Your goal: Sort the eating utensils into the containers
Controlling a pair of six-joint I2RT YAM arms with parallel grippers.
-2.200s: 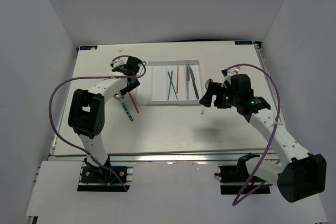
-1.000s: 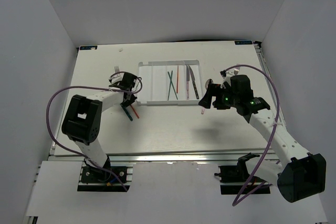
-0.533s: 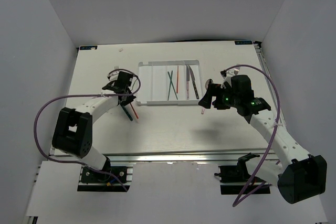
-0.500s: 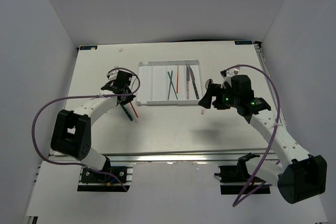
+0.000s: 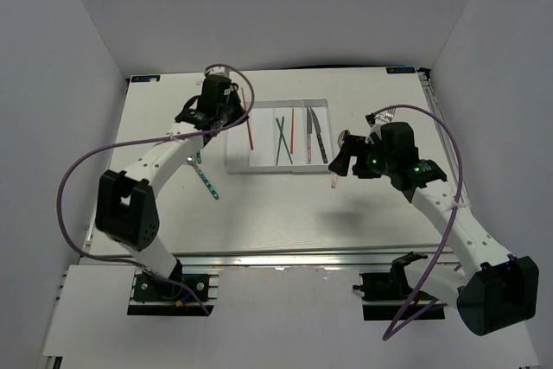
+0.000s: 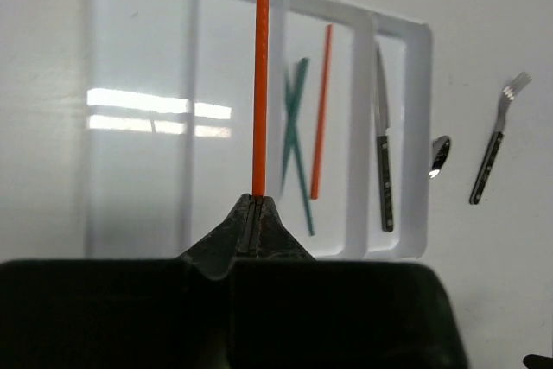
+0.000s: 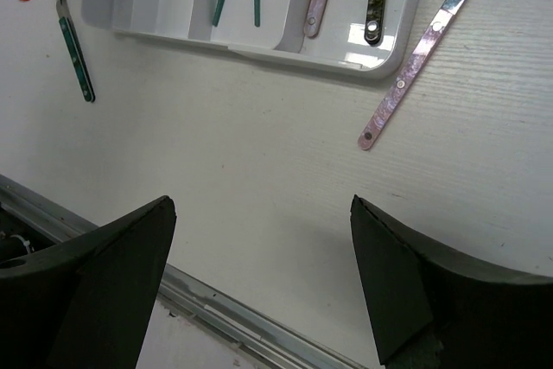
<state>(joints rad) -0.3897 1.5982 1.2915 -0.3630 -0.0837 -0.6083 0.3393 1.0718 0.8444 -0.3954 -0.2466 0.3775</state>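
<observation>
My left gripper is shut on the middle of an orange-red chopstick, which sticks out forward above the left compartments of the white tray. From above, that gripper and chopstick hang over the tray's left part. Two teal chopsticks, another orange-red chopstick and a dark-handled knife lie in the compartments further right. My right gripper stands open and empty above bare table, near a pink-handled spoon.
A teal-handled spoon lies on the table left of the tray. A silver spoon and a dark-handled fork lie right of the tray. The table's metal front rail runs below the right gripper.
My left arm has lifted the orange-red chopstick off the table left of the tray and swung it up and right, over the tray's left compartments. The right arm has not moved.
</observation>
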